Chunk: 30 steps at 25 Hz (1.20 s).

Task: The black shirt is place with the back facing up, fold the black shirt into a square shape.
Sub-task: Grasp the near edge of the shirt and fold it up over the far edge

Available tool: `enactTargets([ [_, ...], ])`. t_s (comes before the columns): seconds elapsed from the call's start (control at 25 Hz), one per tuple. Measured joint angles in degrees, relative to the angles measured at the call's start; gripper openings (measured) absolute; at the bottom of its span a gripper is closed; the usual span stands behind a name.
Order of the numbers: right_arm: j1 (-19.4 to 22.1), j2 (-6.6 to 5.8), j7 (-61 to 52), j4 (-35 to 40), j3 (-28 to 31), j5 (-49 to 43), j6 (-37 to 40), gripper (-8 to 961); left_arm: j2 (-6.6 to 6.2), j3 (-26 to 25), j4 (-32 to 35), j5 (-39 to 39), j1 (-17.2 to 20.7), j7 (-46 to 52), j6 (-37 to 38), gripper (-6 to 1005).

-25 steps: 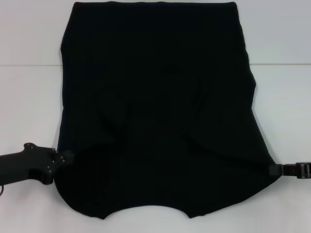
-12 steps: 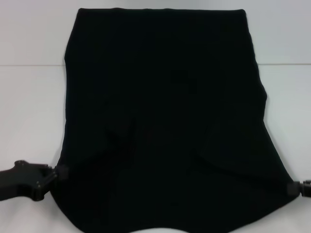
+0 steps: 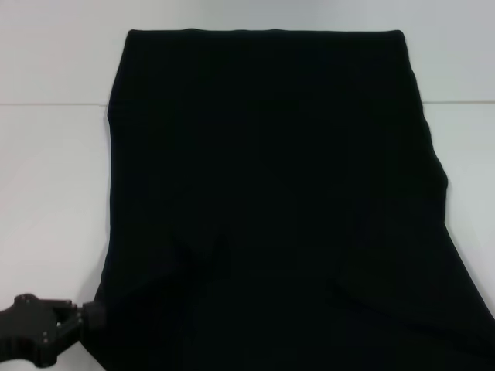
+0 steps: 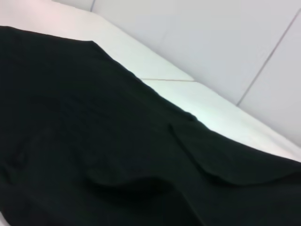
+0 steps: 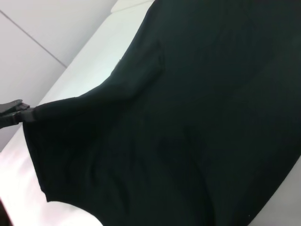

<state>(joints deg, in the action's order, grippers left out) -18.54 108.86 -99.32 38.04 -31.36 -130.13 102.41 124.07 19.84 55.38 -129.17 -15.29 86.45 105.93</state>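
The black shirt (image 3: 271, 193) is stretched wide over the white table (image 3: 46, 193) and fills most of the head view; its near part runs out past the bottom edge. My left gripper (image 3: 87, 315) sits at the shirt's near left edge, shut on a pinch of the fabric. The right wrist view shows that same gripper (image 5: 23, 115) farther off, holding a taut corner of the shirt (image 5: 188, 117). The left wrist view shows the shirt (image 4: 117, 141), draped with a folded ridge. My right gripper shows in no view.
A pale wall (image 3: 62, 46) rises behind the table's far edge. Bare white table lies on the left of the shirt and in a narrower strip on the right (image 3: 472, 170).
The shirt has been drawn toward the near side; its far edge has dropped lower in the head view. Both grippers moved nearer with it, and the right gripper has left the picture.
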Motion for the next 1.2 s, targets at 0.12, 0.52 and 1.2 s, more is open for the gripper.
enactTargets([
  [0.12,1.5,-0.09,1.1,0.9,0.4,0.0,1.5,65,0.14,-0.1,-0.1,0.0,0.7,-0.1,1.4,7],
  [0.52,-3.1,2.25,0.5,0.5,10.4,0.2,-0.1,66,-1.43,-1.6,-7.1,2.6,-7.8,0.3,-4.5,8],
  [1.2,-24.8,3.07,-10.9,-9.1,4.9,0.2,-31.0,66,-7.29,-0.2,-21.2,3.3,-25.9,3.1,-37.4,8],
])
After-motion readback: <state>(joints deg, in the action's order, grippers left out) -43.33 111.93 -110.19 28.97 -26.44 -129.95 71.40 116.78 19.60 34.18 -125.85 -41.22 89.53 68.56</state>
